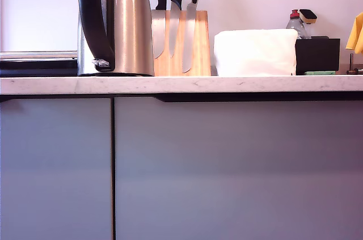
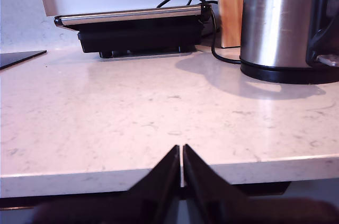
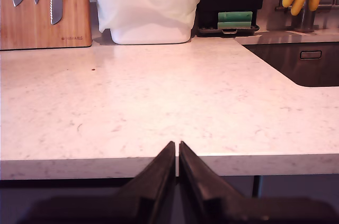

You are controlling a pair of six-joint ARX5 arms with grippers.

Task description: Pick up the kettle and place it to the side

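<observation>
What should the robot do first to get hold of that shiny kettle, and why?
Probably open my first end effector and ease it toward the kettle. Its jaws are shut, it sits off the counter edge, and the kettle stands ungrasped on the counter.

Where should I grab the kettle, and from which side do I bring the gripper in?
Grip the kettle by its thick black loop handle, probably mid-height where the loop stands clear of the steel body. Come from the exterior view's left, the handle side; the knife block stands close on the other side. My first gripper, shut now, looks the likelier choice: only its wrist view shows the kettle.
</observation>
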